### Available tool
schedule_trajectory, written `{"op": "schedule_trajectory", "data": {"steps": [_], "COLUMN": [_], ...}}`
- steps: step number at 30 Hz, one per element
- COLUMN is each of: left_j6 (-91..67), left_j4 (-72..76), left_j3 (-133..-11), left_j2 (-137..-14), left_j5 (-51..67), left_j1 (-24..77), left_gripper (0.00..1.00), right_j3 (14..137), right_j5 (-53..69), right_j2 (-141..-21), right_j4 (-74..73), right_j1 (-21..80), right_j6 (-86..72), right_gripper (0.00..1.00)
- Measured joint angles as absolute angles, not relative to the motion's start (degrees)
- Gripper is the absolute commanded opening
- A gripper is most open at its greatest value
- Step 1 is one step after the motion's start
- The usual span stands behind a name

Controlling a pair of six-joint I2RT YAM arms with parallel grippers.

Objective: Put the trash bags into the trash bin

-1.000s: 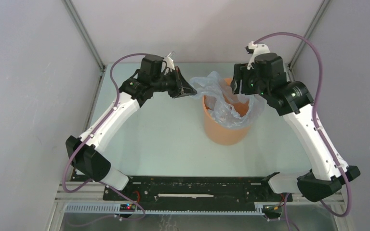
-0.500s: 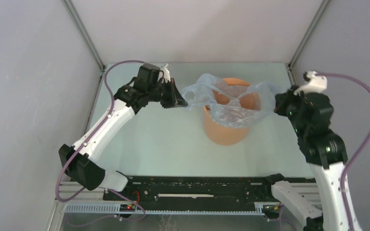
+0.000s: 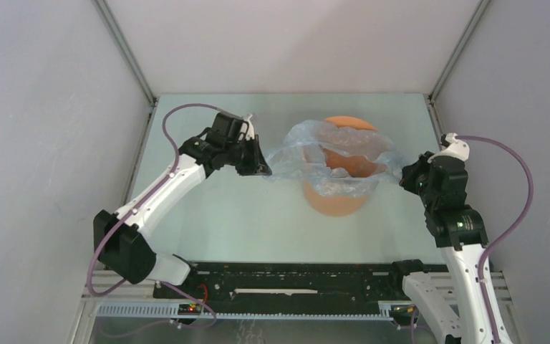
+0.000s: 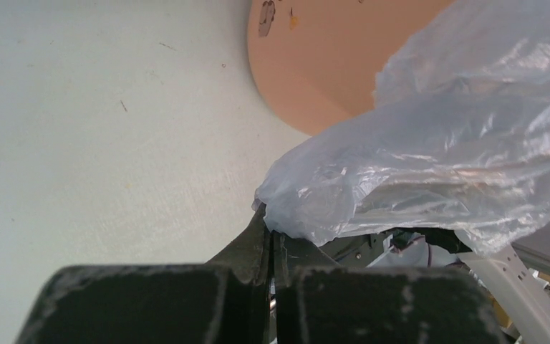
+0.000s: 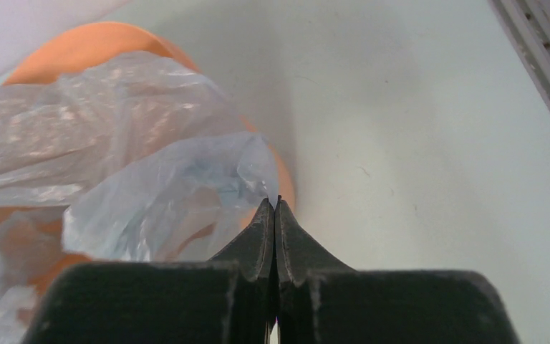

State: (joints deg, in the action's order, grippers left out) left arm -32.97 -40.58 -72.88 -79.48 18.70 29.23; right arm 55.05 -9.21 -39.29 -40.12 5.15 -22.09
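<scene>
Spreads the trash bag (image 3: 336, 154), a wrinkled, translucent blue-grey film, across the open mouth of the trash bin (image 3: 333, 203) from two sides. Has the terracotta-orange bin upright on the pale table (image 3: 222, 208), a little beyond its middle. Lets the film sag into the bin, lapping over the near rim, with orange showing through it and bare orange at the far rim.

Pinches the bag's left corner in the left gripper (image 3: 266, 168), just left of the bin and clear of its wall. Shows, in the left wrist view, two dark fingers (image 4: 247, 247) pressed together with the edge of the film caught at their tips, the bag (image 4: 437, 158) billowing away to the right and the bin's smooth side (image 4: 308, 64) behind it.

Takes the opposite corner in the right gripper (image 3: 403, 175), just right of the bin and level with its rim. Shows, in the right wrist view, a pair of fingers (image 5: 258, 236) likewise closed tight, with a pointed corner of the bag (image 5: 136, 186) meeting their very tips and the curve of the bin's rim (image 5: 79, 46) beyond.

Holds the film off the table on both sides, hanging slack from corner to corner.
</scene>
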Motion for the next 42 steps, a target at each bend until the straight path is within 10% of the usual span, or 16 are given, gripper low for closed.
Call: {"op": "schedule_trajectory", "data": {"steps": [11, 37, 42], "left_j6": [-34.72, -35.94, -34.00], "left_j4": [-37.17, -36.73, -36.53], "left_j3": [-71.61, -63.59, -68.79], "left_j2": [-81.43, -79.75, -91.29], "left_j5": [22.00, 22.98, 21.08], "left_j1": [29.30, 30.26, 29.06], "left_gripper": [0.00, 0.00, 0.18], "right_j3": [53.80, 57.91, 57.69], "right_j5": [-10.98, -13.45, -9.45], "right_j2": [-39.03, -45.78, -56.03], "right_j4": [-43.24, -54.24, -48.21], "right_j1": [4.01, 3.01, -1.17], "right_j6": [-22.52, -23.77, -24.01], "right_gripper": [0.16, 0.12, 0.36]}}
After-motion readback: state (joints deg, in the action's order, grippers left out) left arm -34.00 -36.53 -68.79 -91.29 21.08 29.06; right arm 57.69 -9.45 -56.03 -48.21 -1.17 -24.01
